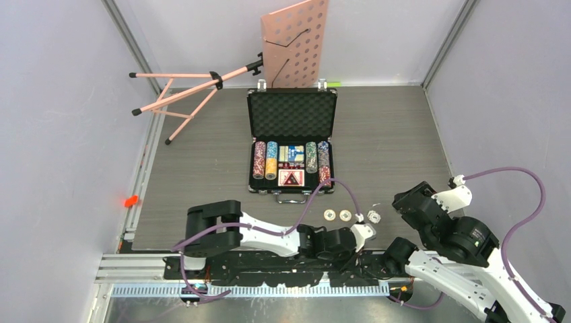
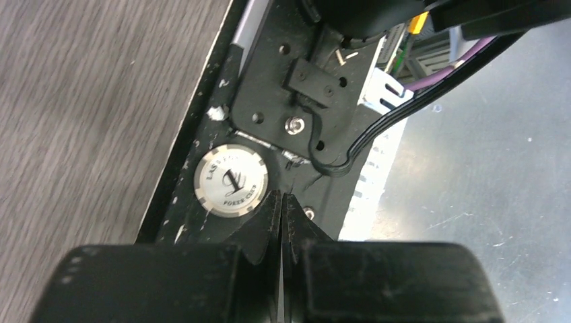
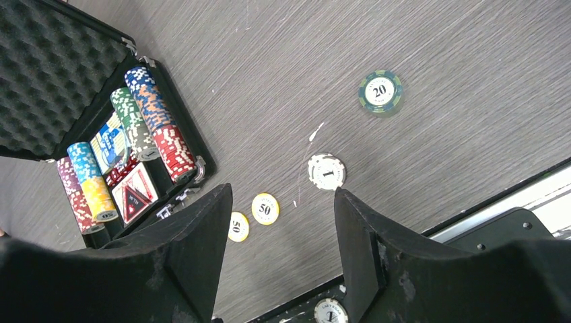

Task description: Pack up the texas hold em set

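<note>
The black briefcase (image 1: 291,114) lies open mid-table, its foam lid (image 3: 47,60) up. Rows of chips (image 1: 290,160) and cards fill its tray. Loose on the table are two yellow 50 chips (image 3: 265,208), a small stack of white 1 chips (image 3: 326,171) and a green 20 chip (image 3: 380,91). Another white chip (image 2: 231,180) rests on the black base plate at the table's near edge. My left gripper (image 2: 281,196) is shut and holds nothing, its tips just right of that chip. My right gripper (image 3: 283,195) hangs open above the table, with the yellow chips below its left finger.
A pink music stand (image 1: 295,42) leans at the back, its tripod legs (image 1: 176,101) lying over the table's far left. Grey walls close in both sides. Purple cables (image 1: 505,175) loop off both arms. The black base plate and rail (image 1: 269,272) run along the near edge.
</note>
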